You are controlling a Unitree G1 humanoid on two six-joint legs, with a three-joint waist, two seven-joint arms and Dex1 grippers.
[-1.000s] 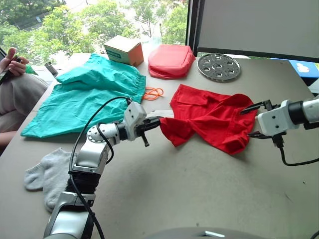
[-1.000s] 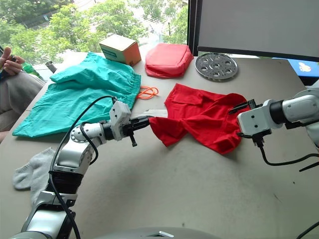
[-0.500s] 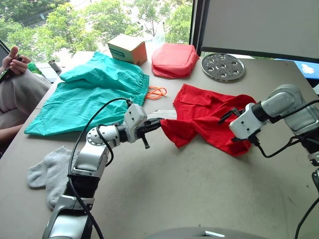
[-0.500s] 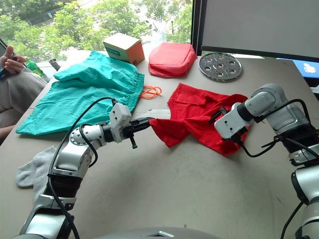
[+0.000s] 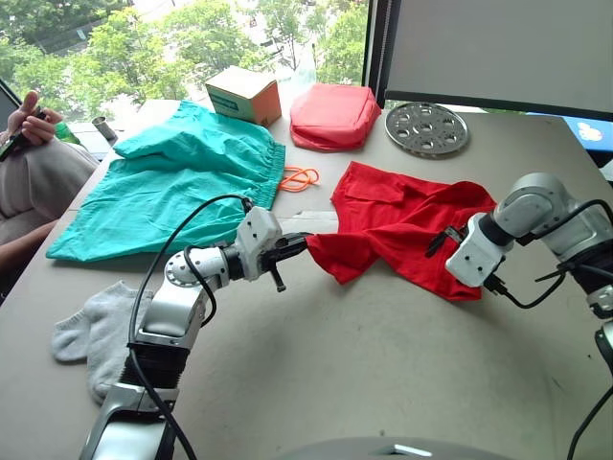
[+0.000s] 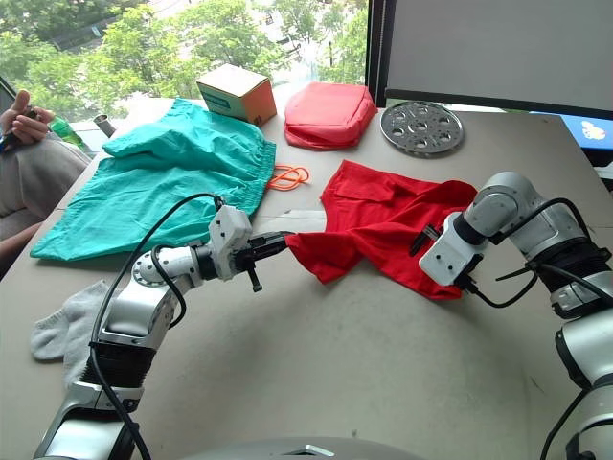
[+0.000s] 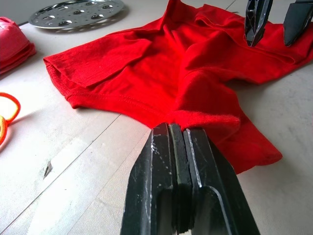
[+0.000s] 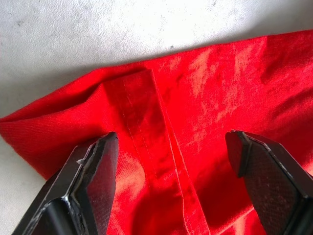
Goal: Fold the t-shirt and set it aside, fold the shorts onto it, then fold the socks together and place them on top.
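Note:
The red t-shirt (image 5: 402,225) lies crumpled on the table right of centre. My left gripper (image 5: 297,244) is shut on its left edge, and the left wrist view shows the red cloth pinched at the closed fingertips (image 7: 181,129). My right gripper (image 5: 439,240) stands open low over the shirt's right front part, its fingers (image 8: 98,161) spread either side of a hem fold. The teal shorts (image 5: 182,177) are spread at the far left, with the orange drawstring (image 5: 297,177) beside them. The grey socks (image 5: 96,326) lie at the near left, next to my left arm.
A salmon-red zipped pouch (image 5: 330,115), a cardboard box (image 5: 241,94) and a perforated metal disc (image 5: 426,127) stand along the far edge. A person (image 5: 34,163) sits at the table's left side. Bare tabletop (image 5: 383,374) stretches in front of the shirt.
My right gripper has moved left from the shirt's right edge to stand over its right front part. The left gripper keeps its hold in the same place.

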